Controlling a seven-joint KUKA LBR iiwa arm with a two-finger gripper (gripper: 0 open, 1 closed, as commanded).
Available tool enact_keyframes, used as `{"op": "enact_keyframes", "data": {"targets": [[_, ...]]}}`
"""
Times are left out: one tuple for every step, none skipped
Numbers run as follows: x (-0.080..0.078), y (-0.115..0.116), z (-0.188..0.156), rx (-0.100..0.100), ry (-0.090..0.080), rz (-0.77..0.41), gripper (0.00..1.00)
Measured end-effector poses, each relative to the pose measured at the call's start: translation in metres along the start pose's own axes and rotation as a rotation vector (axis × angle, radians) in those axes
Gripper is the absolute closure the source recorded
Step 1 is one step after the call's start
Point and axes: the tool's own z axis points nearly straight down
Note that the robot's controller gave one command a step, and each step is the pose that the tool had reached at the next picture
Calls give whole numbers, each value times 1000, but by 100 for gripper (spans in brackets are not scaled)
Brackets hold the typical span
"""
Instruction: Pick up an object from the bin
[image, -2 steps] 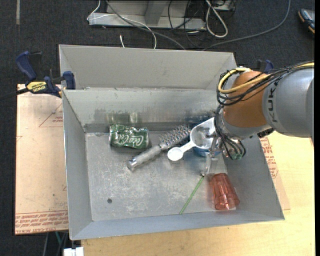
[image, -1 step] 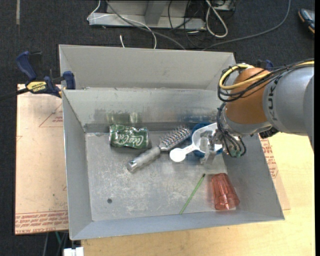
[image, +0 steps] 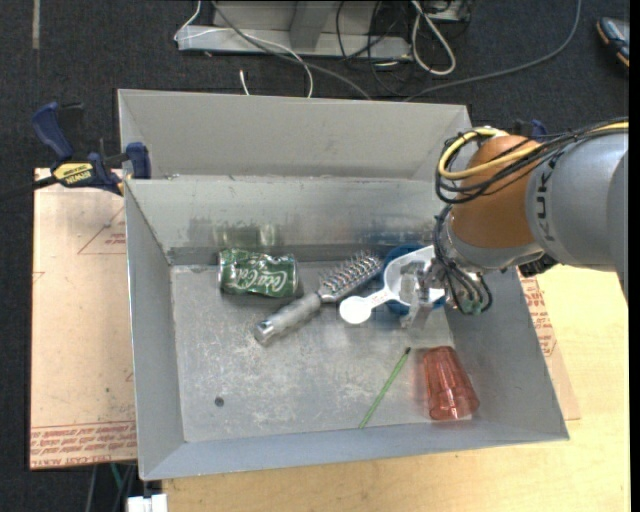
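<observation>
Nearest us, at 5 o'clock in the bin (image: 160, 350), lies a red translucent cup (image: 447, 383), a thin green stick (image: 386, 385) just beside it toward 6. At 3 o'clock the gripper (image: 428, 292) sits low at the handle end of a white scoop (image: 368, 303); we cannot tell how its jaws stand. A blue thing (image: 403, 258) lies behind. Centre: a silver-handled hairbrush (image: 310, 298). At 10 o'clock, a crushed green can (image: 258, 274).

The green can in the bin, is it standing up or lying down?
Lying down. The green can rests lengthwise on the floor of the bin, its printed side facing up, and it looks dented.
</observation>
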Motion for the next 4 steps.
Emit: {"op": "enact_keyframes", "data": {"targets": [[0, 0, -13, 0, 0, -1, 100], [1, 1, -32, -1, 2, -1, 100], [1, 1, -63, -1, 5, -2, 100], [0, 1, -96, -2, 3, -3, 100]]}}
